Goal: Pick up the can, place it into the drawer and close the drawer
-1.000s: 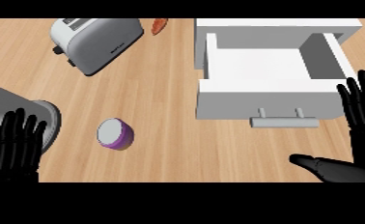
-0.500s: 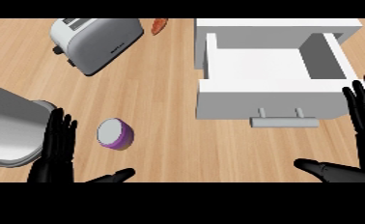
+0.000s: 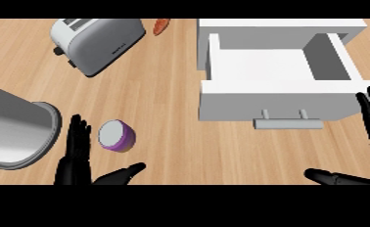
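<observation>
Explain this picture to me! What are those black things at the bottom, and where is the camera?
Those black things are a robot's hands. The camera sits where the robot's head would be and looks steeply down at a wooden kitchen counter, so it is like looking down at your own hands.

The left hand is open, with its fingers straight, right beside a small purple can. The right hand shows only at the picture's right edge and is open too. Neither hand holds anything.

Also on the counter are a white drawer that is pulled open, a silver toaster, a small orange thing at the top, and a big grey metal thing cut off at the left.

The robot's job is to put the can in the drawer and shut it. That is not yet done.
</observation>
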